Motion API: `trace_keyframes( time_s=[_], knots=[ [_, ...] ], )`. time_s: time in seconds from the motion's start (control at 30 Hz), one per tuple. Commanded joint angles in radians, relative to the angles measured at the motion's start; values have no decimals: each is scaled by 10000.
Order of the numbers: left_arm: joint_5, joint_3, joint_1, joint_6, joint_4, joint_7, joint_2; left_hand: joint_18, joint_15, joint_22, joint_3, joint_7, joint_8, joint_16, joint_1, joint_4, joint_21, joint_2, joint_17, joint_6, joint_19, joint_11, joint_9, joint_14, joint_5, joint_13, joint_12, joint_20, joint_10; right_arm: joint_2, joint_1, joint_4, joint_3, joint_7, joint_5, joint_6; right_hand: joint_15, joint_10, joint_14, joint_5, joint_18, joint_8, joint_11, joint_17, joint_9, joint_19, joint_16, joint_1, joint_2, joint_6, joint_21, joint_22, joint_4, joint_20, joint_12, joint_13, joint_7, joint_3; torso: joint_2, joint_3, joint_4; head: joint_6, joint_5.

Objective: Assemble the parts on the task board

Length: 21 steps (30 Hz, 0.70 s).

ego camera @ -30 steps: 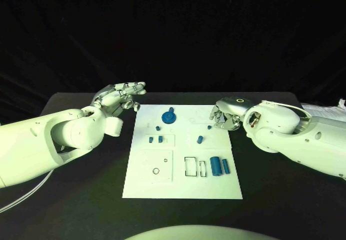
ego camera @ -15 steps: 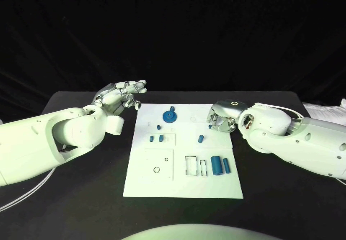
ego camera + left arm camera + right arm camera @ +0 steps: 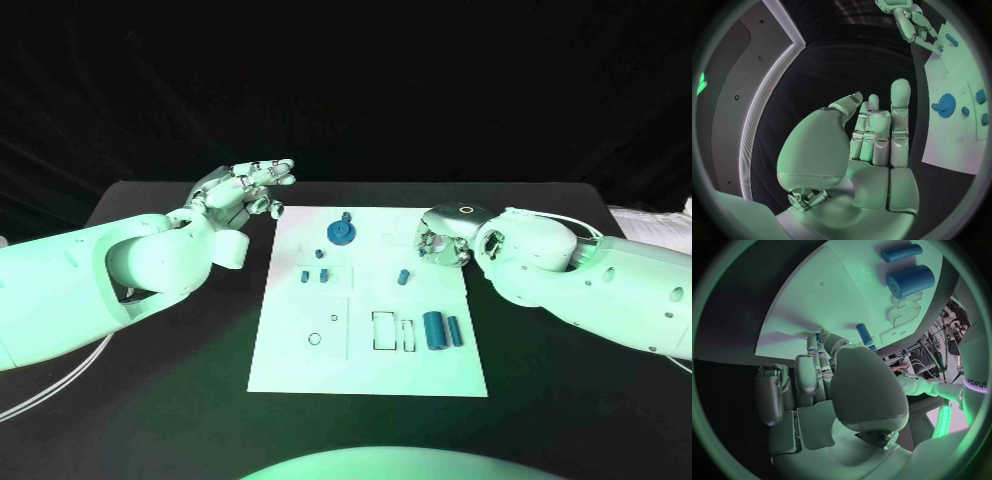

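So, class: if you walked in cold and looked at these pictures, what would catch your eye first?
First, the white task board in the middle of the black table, dotted with small blue parts: a blue gear near its far edge and two blue cylinders near its right side. Next, the two silver hands: the left hand raised, fingers apart, off the board's far left corner, and the right hand curled low over its right edge.

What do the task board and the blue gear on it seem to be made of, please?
The task board looks like matte white plastic or coated sheet: flat, even, with no glare. The blue gear looks like moulded or printed plastic, uniformly coloured and dull; neither material can be told for certain.
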<state>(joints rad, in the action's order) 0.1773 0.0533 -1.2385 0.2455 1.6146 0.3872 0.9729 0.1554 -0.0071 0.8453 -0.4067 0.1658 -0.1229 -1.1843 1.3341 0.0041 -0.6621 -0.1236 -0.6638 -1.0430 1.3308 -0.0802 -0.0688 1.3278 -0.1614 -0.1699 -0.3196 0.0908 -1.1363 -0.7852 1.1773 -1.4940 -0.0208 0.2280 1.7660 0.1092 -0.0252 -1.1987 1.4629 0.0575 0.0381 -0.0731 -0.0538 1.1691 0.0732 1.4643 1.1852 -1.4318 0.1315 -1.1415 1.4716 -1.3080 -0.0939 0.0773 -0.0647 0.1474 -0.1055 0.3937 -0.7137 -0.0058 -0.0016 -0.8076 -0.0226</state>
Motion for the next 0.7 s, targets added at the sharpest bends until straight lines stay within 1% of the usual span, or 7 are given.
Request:
trace_keyframes(
  time_s=[0.03, 0.2, 0.37, 0.5, 0.7],
  knots=[
    [48, -5, -4, -140, 44, 67, 2, 135, 32, 14, 53, -21, -14, -42, 2, 7, 41, 95, -9, 81, -42, -8, 18, -52, 8, -16, -72, 24, 65, 64, -32, 62, -16, -108, 198, -312, 9, -2, 469, -69, -80, -56, 17, -23, 18, 579, 21, 34, -114, -81, -62, -1676, -6, 27, -9, -19, -8, 72, -1, 0, 0, -9, -2],
    [39, -5, -4, -143, 64, 47, 9, 135, 37, 10, 65, -13, -10, -48, 2, 7, 49, 97, -6, 108, -43, -15, 19, -53, 7, -29, -105, 28, 98, 137, -52, 159, -26, -105, 233, -380, 11, -3, 467, -70, -72, -57, 16, -29, 19, 566, 17, 34, -129, -90, -90, -1650, -8, 25, -9, -28, -9, 78, -4, -2, -1, -23, -8],
    [8, -5, -4, -132, 76, 34, 13, 135, 37, 10, 65, -13, -10, -48, 2, 7, 49, 97, -6, 108, -43, -15, 19, -53, 7, -29, -105, 28, 98, 215, -75, 291, -47, -109, 284, -464, 28, -24, 465, -70, -73, -77, -11, -30, 33, 566, 26, 24, -190, -167, -90, -1652, -1, 25, -20, -73, -28, 100, 1, -1, 0, -39, -1],
    [0, -5, -5, -113, 81, 19, 16, 136, 38, 9, 67, -12, -10, -50, 1, 8, 50, 99, -7, 112, -43, -16, 19, -53, 6, -32, -113, 29, 106, 249, -90, 357, -57, -125, 338, -550, 24, -120, 470, -70, -79, -120, 1, -4, 60, 575, 69, -52, -299, -305, -74, -1668, 66, 30, -56, -125, -17, 150, -3, 0, -7, -44, -4],
    [-4, -6, -5, -77, 85, 12, 16, 137, 44, 2, 80, -3, -11, -60, -3, 14, 61, 112, -7, 140, -44, -25, 19, -54, 4, -51, -162, 34, 152, 279, -104, 357, -65, -119, 443, -758, -20, -344, 481, -74, -108, -197, 67, 48, 120, 625, 150, -186, -475, -533, 31, -1764, 230, 10, -112, -184, 31, 220, 7, -7, -12, -70, 5]
  ],
)
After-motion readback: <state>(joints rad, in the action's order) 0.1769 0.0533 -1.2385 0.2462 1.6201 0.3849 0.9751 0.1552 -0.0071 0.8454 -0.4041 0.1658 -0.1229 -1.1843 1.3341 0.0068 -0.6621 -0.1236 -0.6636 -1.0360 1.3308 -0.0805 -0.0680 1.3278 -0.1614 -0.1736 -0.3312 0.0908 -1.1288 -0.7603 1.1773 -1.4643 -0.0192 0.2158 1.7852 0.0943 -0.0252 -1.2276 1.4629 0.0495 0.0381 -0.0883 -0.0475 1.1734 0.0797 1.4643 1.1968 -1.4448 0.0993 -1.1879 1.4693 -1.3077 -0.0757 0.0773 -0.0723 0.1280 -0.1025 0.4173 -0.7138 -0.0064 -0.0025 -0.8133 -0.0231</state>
